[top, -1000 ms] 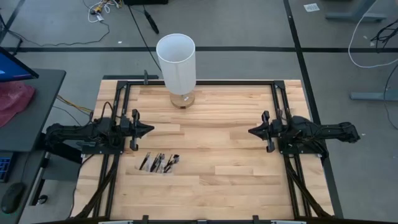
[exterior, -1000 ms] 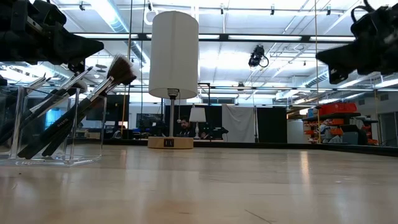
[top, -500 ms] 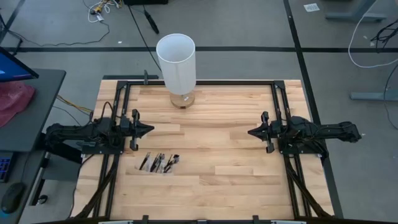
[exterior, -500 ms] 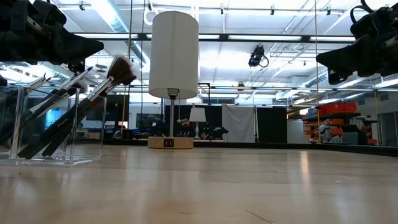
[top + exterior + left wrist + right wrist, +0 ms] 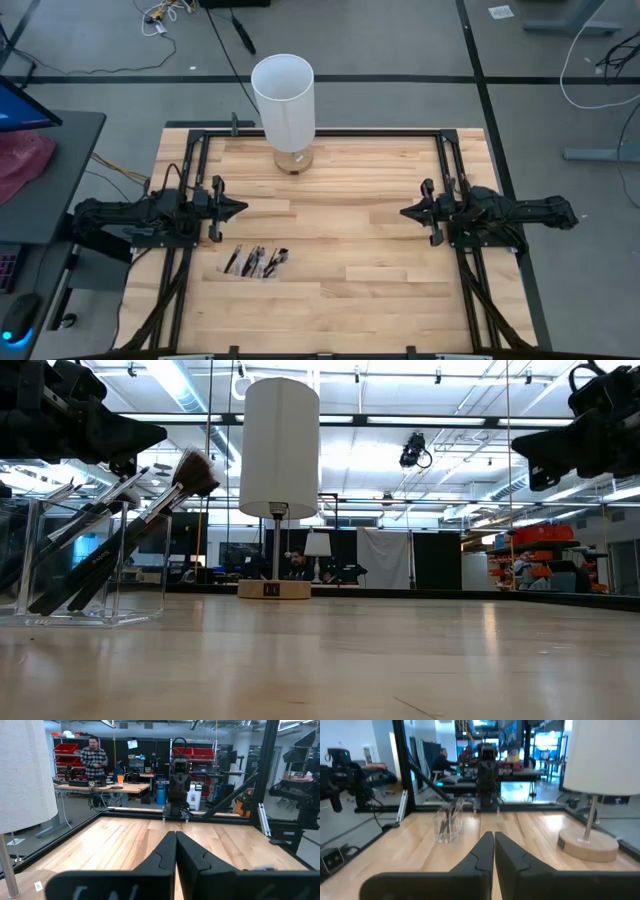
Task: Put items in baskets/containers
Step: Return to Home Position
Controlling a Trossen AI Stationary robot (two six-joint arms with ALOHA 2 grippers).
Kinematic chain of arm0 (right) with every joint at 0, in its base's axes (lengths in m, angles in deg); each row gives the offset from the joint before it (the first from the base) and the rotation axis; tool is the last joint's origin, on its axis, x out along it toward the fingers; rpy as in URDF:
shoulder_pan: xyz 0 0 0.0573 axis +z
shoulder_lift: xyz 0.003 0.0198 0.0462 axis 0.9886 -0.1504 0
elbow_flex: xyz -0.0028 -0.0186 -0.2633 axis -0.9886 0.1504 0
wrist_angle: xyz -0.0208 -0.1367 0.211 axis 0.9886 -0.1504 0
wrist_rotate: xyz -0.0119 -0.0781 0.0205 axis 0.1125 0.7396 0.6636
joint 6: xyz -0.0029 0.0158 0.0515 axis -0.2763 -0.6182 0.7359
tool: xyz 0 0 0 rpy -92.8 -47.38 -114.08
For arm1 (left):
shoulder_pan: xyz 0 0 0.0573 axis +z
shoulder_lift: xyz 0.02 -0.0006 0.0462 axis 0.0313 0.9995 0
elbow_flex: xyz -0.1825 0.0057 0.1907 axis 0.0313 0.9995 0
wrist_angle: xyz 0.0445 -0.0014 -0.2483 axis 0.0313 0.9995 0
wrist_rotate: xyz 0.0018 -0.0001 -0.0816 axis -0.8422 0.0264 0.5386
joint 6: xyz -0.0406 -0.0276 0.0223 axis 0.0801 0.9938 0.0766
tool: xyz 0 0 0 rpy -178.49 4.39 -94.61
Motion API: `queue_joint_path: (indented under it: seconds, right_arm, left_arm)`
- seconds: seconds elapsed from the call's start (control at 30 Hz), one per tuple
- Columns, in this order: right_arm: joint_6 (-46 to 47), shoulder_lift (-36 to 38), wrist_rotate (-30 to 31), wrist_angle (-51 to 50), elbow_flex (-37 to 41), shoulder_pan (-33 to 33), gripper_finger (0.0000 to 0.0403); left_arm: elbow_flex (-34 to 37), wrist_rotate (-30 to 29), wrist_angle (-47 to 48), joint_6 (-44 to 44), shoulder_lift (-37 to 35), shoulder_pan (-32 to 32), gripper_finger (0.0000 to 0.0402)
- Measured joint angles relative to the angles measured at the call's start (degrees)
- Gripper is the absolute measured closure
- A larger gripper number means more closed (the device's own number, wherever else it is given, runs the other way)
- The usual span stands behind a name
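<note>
Several thin dark makeup brushes [image 5: 256,262] stand slanted inside a small clear container [image 5: 75,565] on the table's near left; their handle ends rest on its floor and their tips lean over its rim. The container [image 5: 449,823] also shows in the right wrist view. My left gripper [image 5: 240,208] hangs shut at the table's left edge, above and just far of the container. My right gripper [image 5: 404,211] hangs shut at the right edge, pointing level toward the left. Both carry nothing.
A tall white cylindrical lamp [image 5: 284,105] on a round wooden base [image 5: 587,845] stands at the far middle of the table. Black frame rails [image 5: 447,180] run along the left and right sides. A person [image 5: 95,760] stands in the room beyond.
</note>
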Motion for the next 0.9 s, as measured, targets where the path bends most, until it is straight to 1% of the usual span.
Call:
queue_joint_path:
  seconds: [0.17,0.9]
  right_arm:
    - [0.00,0.28,0.02,2.96,-0.09,-0.04,0.0385]
    - [-0.02,0.28,0.06,3.36,-0.09,-0.04,0.0385]
  left_arm:
    - [0.01,0.00,-0.02,0.00,0.00,0.00,0.0392]
    - [0.01,0.00,0.03,0.02,0.26,0.00,0.0392]
